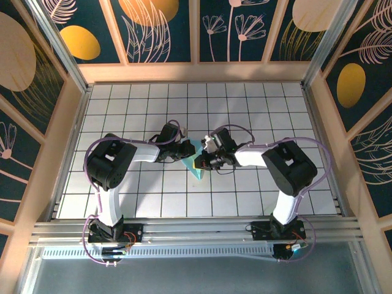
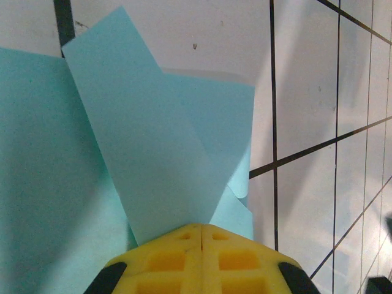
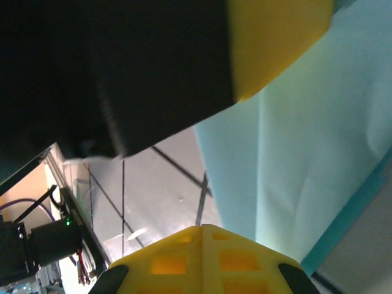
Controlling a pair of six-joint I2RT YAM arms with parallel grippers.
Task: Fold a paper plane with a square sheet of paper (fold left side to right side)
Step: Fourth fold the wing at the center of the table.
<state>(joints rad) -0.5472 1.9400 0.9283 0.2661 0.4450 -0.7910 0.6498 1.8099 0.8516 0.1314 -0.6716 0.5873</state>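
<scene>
The light-blue sheet of paper [image 1: 200, 169] lies mid-table, folded into a wedge whose point faces the near edge. In the left wrist view the paper [image 2: 141, 122] shows a long narrow flap lying slanted across wider layers. My left gripper [image 2: 201, 228] is shut, and its yellow tip rests on the flap's narrow end. From above, the left gripper [image 1: 185, 151] sits at the paper's left upper edge. My right gripper [image 1: 199, 162] meets it from the right. The right gripper [image 3: 201, 228] is shut beside the paper, and the left gripper's yellow finger [image 3: 275, 43] hangs close above it.
The white grid table [image 1: 257, 110] stretches around both arms. Wooden walls [image 1: 196, 72] close the back and sides. An aluminium rail [image 1: 196, 229] carrying the arm bases runs along the near edge. Cables loop off both arms.
</scene>
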